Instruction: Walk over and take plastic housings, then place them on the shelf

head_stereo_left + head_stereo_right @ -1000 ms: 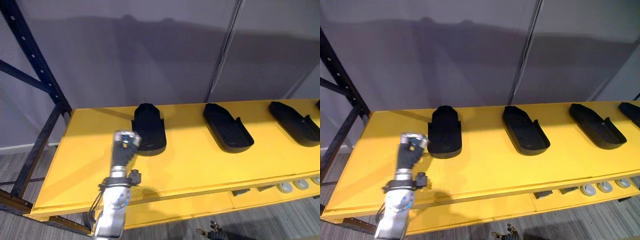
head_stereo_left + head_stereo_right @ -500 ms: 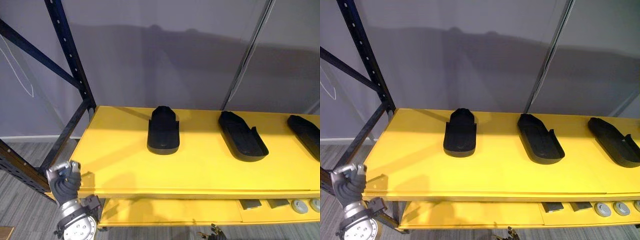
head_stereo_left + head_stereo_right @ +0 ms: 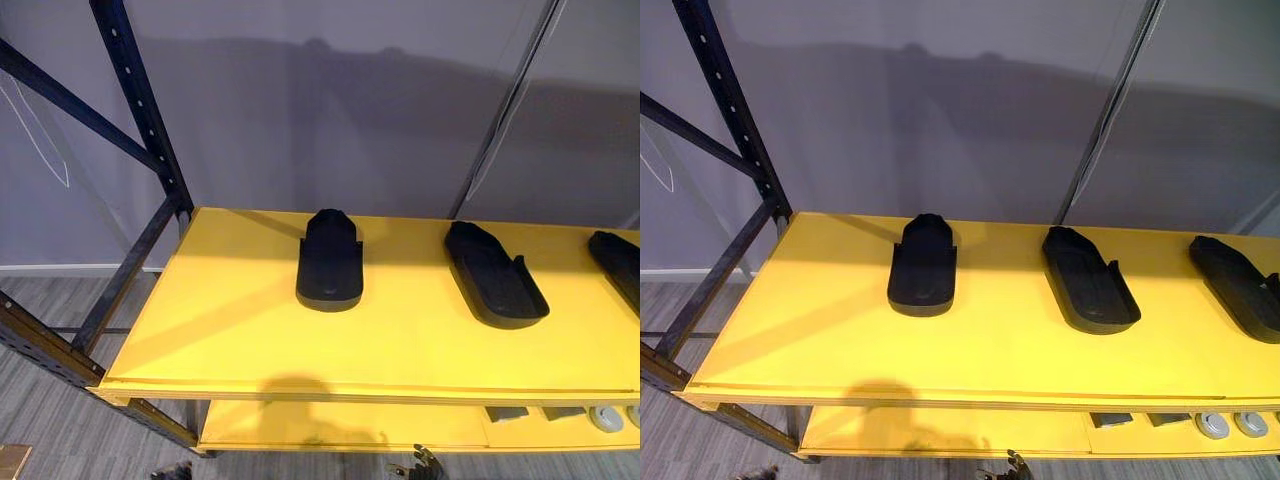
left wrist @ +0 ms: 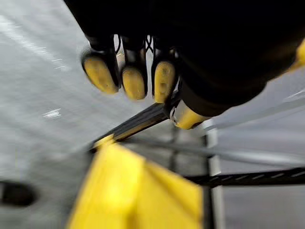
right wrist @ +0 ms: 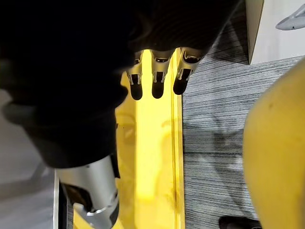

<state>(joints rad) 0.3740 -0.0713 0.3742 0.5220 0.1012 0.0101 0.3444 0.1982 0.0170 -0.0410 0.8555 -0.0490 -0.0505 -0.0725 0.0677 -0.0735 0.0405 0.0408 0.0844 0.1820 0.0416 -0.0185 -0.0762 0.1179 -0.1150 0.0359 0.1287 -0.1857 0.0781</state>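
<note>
Black plastic housings point(image 3: 329, 262) lie spaced along the yellow shelf point(image 3: 240, 340), from 12 to 3 o'clock, each, I judge, set clear for a separate grasp. My left hand point(image 4: 133, 78) is curled and empty; my right hand point(image 5: 157, 76) hangs slack and empty.

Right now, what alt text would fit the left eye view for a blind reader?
Three black plastic housings lie apart in a row on a yellow shelf, the rightmost housing cut off at the edge. A dark rack upright rises at the shelf's left end before a grey wall; small parts sit on a lower shelf.
</note>
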